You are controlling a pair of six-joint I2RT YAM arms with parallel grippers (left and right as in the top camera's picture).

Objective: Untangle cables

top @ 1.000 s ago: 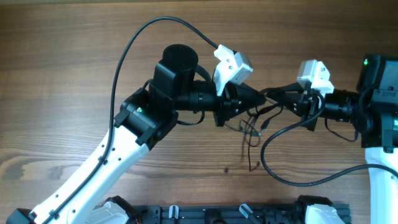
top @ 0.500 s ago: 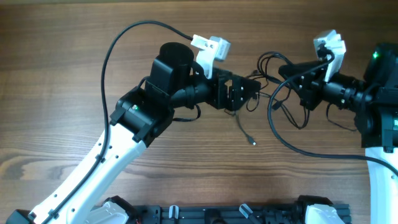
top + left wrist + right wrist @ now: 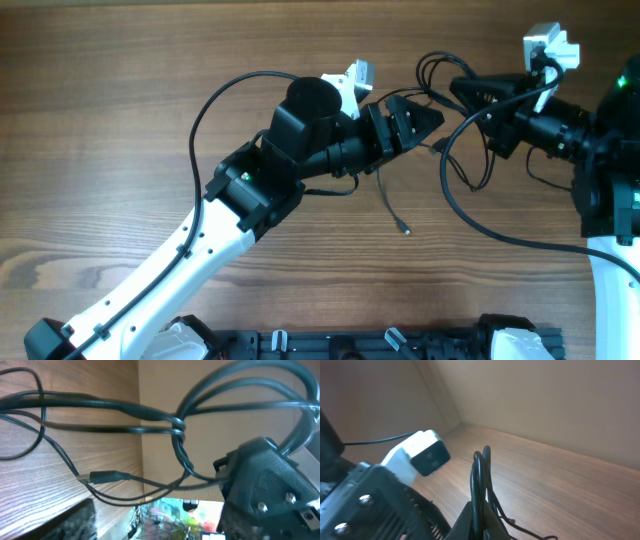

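The right pincer [image 3: 468, 95] is pressed together on the cables [image 3: 436, 72]. Its own wrist view shows this best: two thin black cords rise side by side straight out of the closed tips. From overhead the same grip is only a dark tangle.

The left pincer [image 3: 425, 117] points at it from just beside. Seen from above, its fingers narrow to a point. They are open and do not pinch a cord.

The cables are strung between the two pincers, toward the upper right of the overhead view. The left wrist view alone shows the knot [image 3: 177, 424], where several cords cross and twist round one another. Below it is a slim connector [image 3: 102, 476] on one of the cords, with wood grain behind.

The overhead view shows the loops standing out above the right pincer. It also shows a loose strand [image 3: 385, 195] running from under the left pincer to a small plug [image 3: 404, 230] on the wooden tabletop [image 3: 120, 120].

The right wrist view also takes in the white camera [image 3: 422, 457] on the left arm, above a dark housing with screw heads.
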